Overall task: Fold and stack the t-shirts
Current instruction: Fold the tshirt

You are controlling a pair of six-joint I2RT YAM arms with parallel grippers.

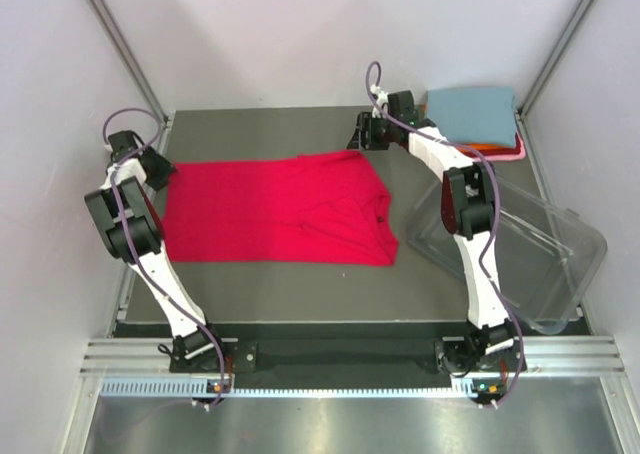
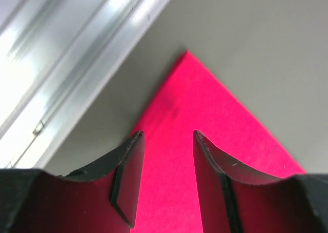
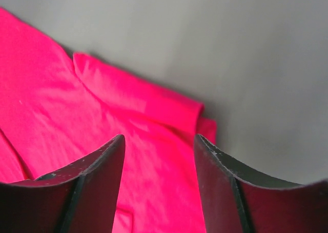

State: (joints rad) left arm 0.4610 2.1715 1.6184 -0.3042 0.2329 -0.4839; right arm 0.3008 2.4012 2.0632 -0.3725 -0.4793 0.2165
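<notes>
A crimson red t-shirt (image 1: 275, 209) lies spread flat on the dark mat, folded lengthways. My left gripper (image 1: 160, 169) hovers over its far left corner, and in the left wrist view this gripper (image 2: 168, 133) is open above the pointed red corner (image 2: 187, 56). My right gripper (image 1: 364, 134) is at the shirt's far right corner. It (image 3: 159, 138) is also open, over a rumpled, folded-over edge of the red cloth (image 3: 138, 97). At the back right lies a folded dusty blue-grey t-shirt (image 1: 470, 109) on top of orange (image 1: 492, 148) and pale pink (image 1: 517, 154) ones.
A clear plastic tub (image 1: 560, 259) lies tilted on the right side of the mat, beside the right arm. A metal rail (image 2: 77, 53) runs along the mat's left edge close to the left gripper. White walls enclose the table on three sides.
</notes>
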